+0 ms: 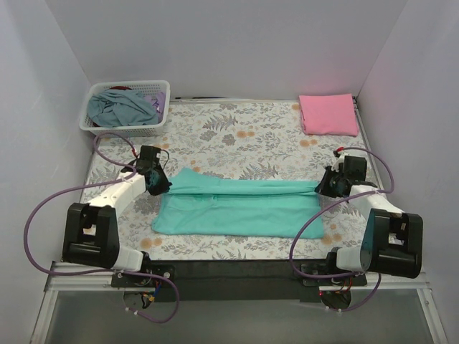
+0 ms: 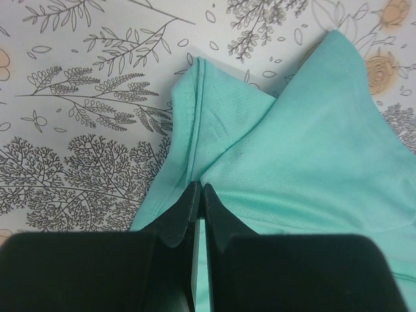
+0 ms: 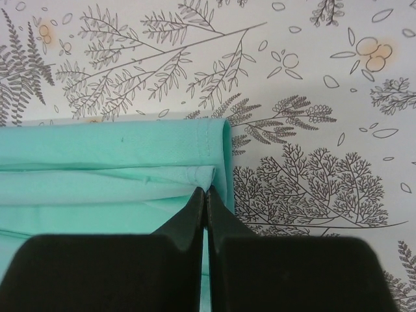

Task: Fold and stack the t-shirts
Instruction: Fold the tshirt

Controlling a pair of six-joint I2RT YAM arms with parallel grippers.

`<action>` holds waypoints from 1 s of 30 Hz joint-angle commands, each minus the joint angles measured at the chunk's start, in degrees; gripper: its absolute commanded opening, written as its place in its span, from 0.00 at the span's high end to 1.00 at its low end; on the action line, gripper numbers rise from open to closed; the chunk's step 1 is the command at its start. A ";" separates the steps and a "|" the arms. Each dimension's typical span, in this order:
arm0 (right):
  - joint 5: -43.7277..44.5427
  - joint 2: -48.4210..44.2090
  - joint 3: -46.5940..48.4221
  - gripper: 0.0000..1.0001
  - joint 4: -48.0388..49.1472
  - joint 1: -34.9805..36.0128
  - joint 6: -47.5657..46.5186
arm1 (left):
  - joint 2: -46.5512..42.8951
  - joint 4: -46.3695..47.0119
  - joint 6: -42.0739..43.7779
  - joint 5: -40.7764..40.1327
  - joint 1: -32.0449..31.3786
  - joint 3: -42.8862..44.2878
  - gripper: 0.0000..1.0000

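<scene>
Top view, floral-printed table (image 1: 244,140).

- The teal-green t-shirt (image 1: 237,208) is laid across the middle of the table, a little toward 6 o'clock, as a long band running from 9 to 3 o'clock.
- Its 12 o'clock edge is gathered into a narrow, taut ridge of folds strung between the two grippers. The lower layer is spread flat beneath, and its 6 o'clock edge is roughly straight.
- The cloth is plain and of one colour. In the left wrist view a fine mesh weave is seen, with a stitched hem running along a turned-over corner. In the right wrist view several layers are stacked in parallel folds that end at a hemmed edge.
- The left gripper (image 1: 156,185) is set at the 9 o'clock end of the ridge. Its jaws are clenched, and a sliver of teal cloth is pinched between the black fingers.
- The right gripper (image 1: 323,186) is set at the 3 o'clock end. Its jaws are likewise clamped on the shirt, just inside the hemmed edge.
- The pink t-shirt (image 1: 328,113) is found at the 1 o'clock corner of the table, folded into a flat rectangle and well apart from the teal one.
- A white lattice basket (image 1: 122,130) is placed at the 11 o'clock corner. A crumpled grey-blue garment (image 1: 122,106) is held in it, with a bit of purple cloth (image 1: 154,97) on its 3 o'clock side.
</scene>
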 commanded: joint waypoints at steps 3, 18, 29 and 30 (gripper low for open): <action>1.92 1.03 -1.30 0.99 2.04 -0.31 0.47 | 1.27 0.10 -0.73 -1.42 0.41 -1.22 1.00; -0.20 -7.40 -2.01 0.64 -0.50 -0.22 6.26 | -6.81 -0.52 0.06 1.56 0.32 0.01 0.59; 0.86 -14.53 -1.30 0.40 -5.07 3.29 9.71 | -3.66 -0.69 3.57 -1.58 -4.33 10.11 0.37; 0.86 -14.79 -1.39 0.40 -5.51 4.68 9.36 | -0.78 -0.69 4.27 -2.30 -5.73 10.91 0.37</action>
